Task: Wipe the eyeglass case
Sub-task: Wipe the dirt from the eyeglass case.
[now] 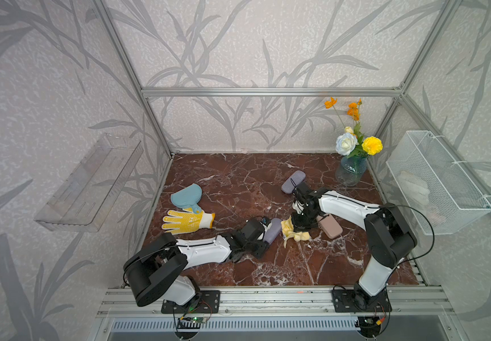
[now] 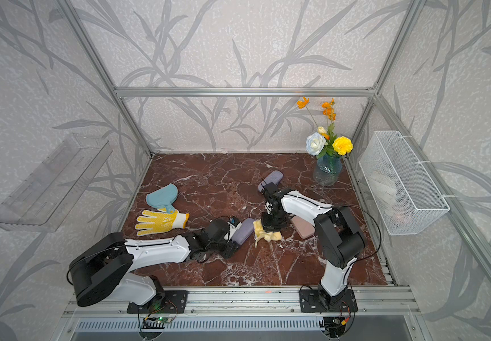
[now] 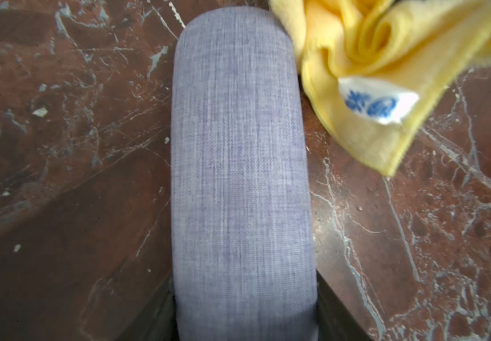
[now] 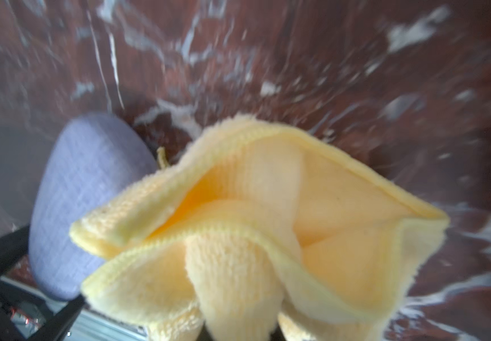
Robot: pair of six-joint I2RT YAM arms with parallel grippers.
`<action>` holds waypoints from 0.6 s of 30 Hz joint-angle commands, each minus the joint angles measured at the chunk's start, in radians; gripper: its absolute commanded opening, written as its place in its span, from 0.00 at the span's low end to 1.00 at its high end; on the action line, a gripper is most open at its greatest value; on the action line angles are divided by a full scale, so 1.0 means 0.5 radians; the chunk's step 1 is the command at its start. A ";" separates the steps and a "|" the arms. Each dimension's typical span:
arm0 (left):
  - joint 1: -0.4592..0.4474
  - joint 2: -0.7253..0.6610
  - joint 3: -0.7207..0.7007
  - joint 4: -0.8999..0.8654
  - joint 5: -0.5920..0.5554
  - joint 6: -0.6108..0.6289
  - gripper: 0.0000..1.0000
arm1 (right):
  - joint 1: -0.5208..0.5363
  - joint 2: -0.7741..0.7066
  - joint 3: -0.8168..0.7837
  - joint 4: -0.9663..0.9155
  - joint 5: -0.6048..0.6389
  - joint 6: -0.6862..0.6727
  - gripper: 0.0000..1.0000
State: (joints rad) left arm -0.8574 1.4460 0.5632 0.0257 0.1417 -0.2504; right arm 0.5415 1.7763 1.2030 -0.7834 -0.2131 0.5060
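The left gripper (image 1: 263,242) clamps the lavender eyeglass case (image 1: 272,232) near table centre; the right gripper (image 1: 302,226) pinches the yellow cloth (image 1: 292,233), touching the case's three o'clock edge; wiping seems barely begun; next, the cloth likely needs dragging over the top toward nine o'clock.

**A robot test cell dressed as a corner of a home**

Bare aluminium frame bars (image 1: 268,92) carry panels of pale wallpaper with a grey leaf print (image 1: 238,44) around a red-brown marble-look tabletop (image 1: 238,183). A white-and-black left arm (image 1: 203,251) and a matching right arm (image 1: 347,206) are bolted to a slotted aluminium rail (image 1: 268,298), with a small green circuit board (image 1: 192,319) and loose wires below it. Household touches include a blue-tinted glass vase (image 1: 350,172) of white, yellow and orange flowers (image 1: 371,145), a clear plastic wall shelf (image 1: 88,189) and a white wire-mesh basket (image 1: 439,183).
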 commanded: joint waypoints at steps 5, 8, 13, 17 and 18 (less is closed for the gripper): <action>0.108 0.065 0.064 -0.120 0.389 -0.057 0.08 | 0.205 0.132 0.144 0.102 0.122 0.090 0.00; 0.150 0.090 0.081 -0.104 0.503 -0.058 0.06 | 0.334 0.132 0.122 0.129 0.006 0.123 0.00; 0.217 0.108 0.098 -0.089 0.620 -0.078 0.06 | 0.530 0.000 -0.015 0.270 -0.379 0.278 0.00; 0.245 0.102 0.095 -0.083 0.656 -0.082 0.05 | 0.577 -0.077 -0.048 0.325 -0.547 0.350 0.00; 0.246 0.095 0.092 -0.082 0.658 -0.079 0.05 | 0.574 -0.085 -0.036 0.325 -0.575 0.348 0.00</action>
State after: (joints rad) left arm -0.7300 1.4761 0.5961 0.0006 0.3923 -0.2852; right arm 0.8200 1.7844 1.1763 -0.7002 -0.3573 0.6510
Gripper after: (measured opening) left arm 0.579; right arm 0.116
